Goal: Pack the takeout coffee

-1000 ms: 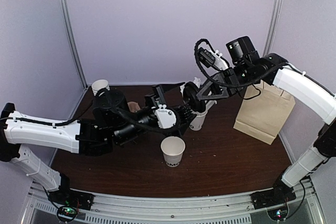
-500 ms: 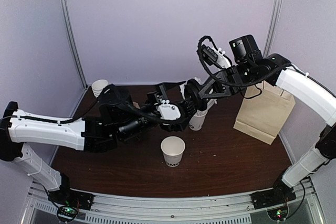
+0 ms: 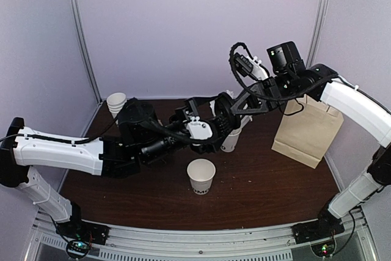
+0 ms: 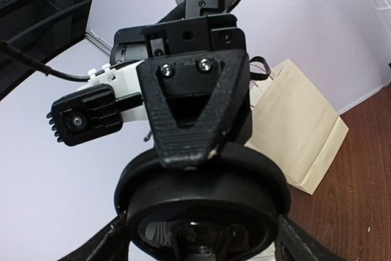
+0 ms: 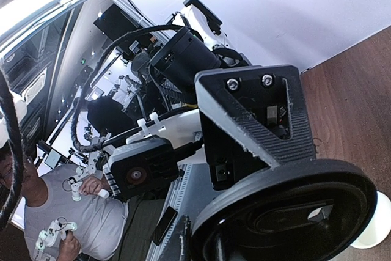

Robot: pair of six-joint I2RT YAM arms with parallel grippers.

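Takeout coffee lid (image 4: 201, 197), black dome, is hanging pinched by its rim in the right gripper (image 3: 226, 108), between the left gripper's (image 3: 218, 131) spread fingers; lidless cup (image 3: 201, 175) standing below, apart. We are judging the lid light, springy: taking opposite rim edges gently.

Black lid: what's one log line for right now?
right fingers: shut on black lid | left fingers: open around it | lidless cup: on table | paper bag: near right wall

On the dark desk (image 3: 269, 194) stand a brown paper bag (image 3: 307, 132) at right, a lidless white cup (image 3: 201, 175) front-centre, and stacked white cups (image 3: 116, 102) back-left.
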